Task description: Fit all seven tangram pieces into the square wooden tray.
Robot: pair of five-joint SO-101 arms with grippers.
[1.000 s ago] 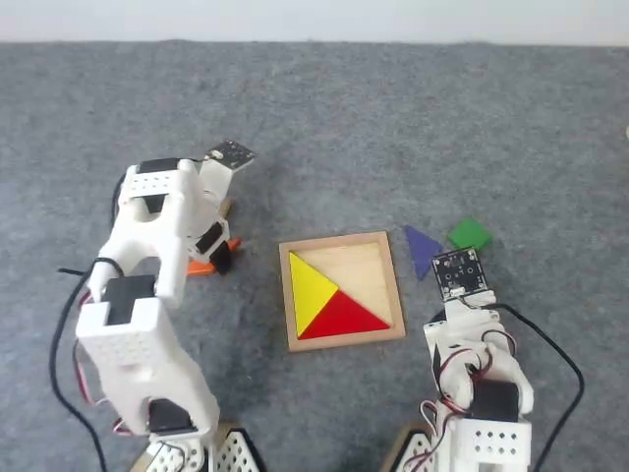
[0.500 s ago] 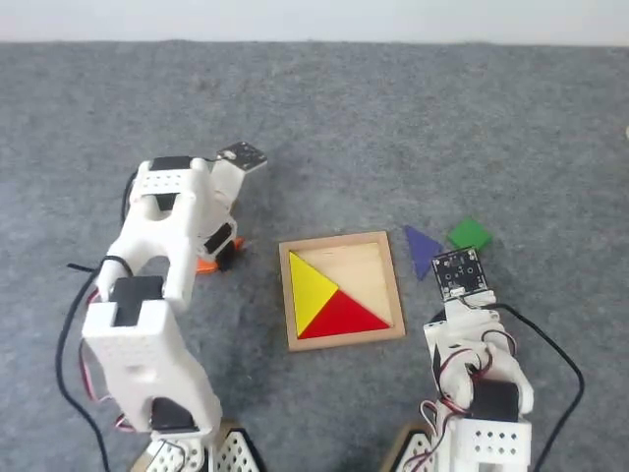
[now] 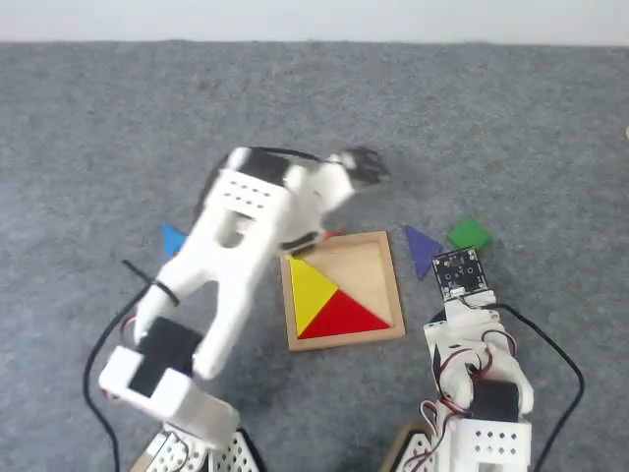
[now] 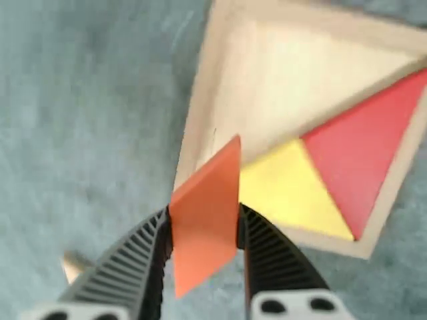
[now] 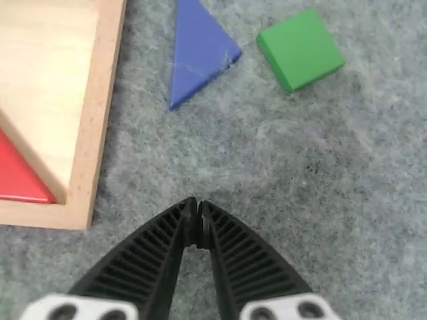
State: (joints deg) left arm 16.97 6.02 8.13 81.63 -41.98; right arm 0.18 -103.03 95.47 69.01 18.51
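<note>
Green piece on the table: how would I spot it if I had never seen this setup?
Find the square wooden tray in the middle of the grey table. Beside its far corner, on the side of the right arm, lie two loose pieces, not touching. The green piece is the one farther from the tray, a square; its neighbour is a blue triangle.

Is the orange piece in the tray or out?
Out. The left gripper grips the orange piece over the rim of the tray, not seated inside.
</note>
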